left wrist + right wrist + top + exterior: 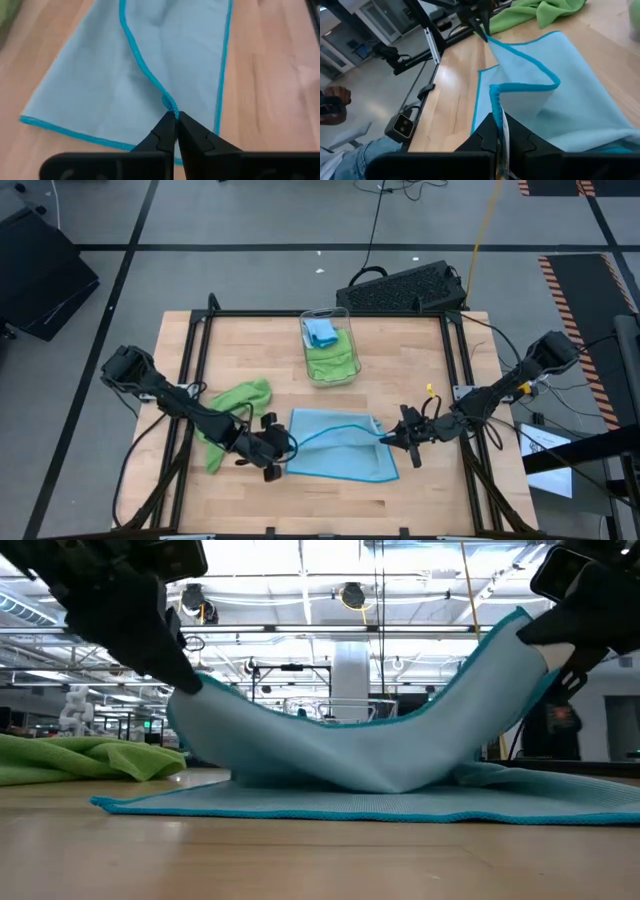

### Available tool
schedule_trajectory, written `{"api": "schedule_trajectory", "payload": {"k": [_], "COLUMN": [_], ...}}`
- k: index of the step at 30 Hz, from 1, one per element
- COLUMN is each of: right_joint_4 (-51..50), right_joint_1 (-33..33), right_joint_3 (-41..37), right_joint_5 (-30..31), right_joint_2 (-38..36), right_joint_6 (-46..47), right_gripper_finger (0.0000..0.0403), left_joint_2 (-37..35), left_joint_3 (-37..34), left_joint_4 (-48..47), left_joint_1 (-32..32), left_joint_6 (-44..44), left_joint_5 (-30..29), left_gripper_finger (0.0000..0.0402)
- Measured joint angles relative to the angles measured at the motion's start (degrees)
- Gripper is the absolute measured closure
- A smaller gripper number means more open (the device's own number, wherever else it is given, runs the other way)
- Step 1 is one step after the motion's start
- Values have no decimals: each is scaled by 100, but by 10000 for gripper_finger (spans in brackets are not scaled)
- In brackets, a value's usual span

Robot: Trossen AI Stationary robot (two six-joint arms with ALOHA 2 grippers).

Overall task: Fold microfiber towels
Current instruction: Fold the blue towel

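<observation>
Blue towel (335, 448): light blue, plain, brighter turquoise edging. Green towel (236, 402): lime green, plain. Bin (345, 372): clear, my view shows lime green cloth below, light blue on top. Table (420, 360): pale wood, black frame. My fingers (172, 134): black.

Grey tiled floor (250, 220), ceiling light strips (300, 580), perhaps a white pillar (351, 675)

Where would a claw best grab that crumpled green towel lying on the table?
Probably from above, at a raised fold. The green towel lies bunched beside the blue towel, so its ridges stand off the wood, easier to pinch than a flat edge. Both claws, left and right, are busy holding the blue one.
</observation>
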Motion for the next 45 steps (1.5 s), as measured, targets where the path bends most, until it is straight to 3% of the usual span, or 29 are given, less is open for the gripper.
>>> {"api": "schedule_trajectory", "payload": {"k": [23, 27, 36, 45], "right_joint_4": [230, 211, 183, 51], "right_joint_1": [0, -2, -2, -2], "right_joint_3": [2, 2, 2, 2], "right_joint_5": [15, 16, 17, 15], "right_joint_2": [10, 10, 10, 10], "right_joint_6": [-50, -87, -111, -111], "right_gripper_finger": [388, 388, 387, 387], "left_joint_2": [384, 382, 382, 382], "left_joint_3": [2, 0, 2, 1], "left_joint_4": [49, 212, 310, 76], "left_joint_1": [-146, -193, -211, -208], "left_joint_6": [-532, -599, -721, -583], "left_joint_5": [39, 51, 412, 150], "left_gripper_finger": [395, 361, 231, 202]}}
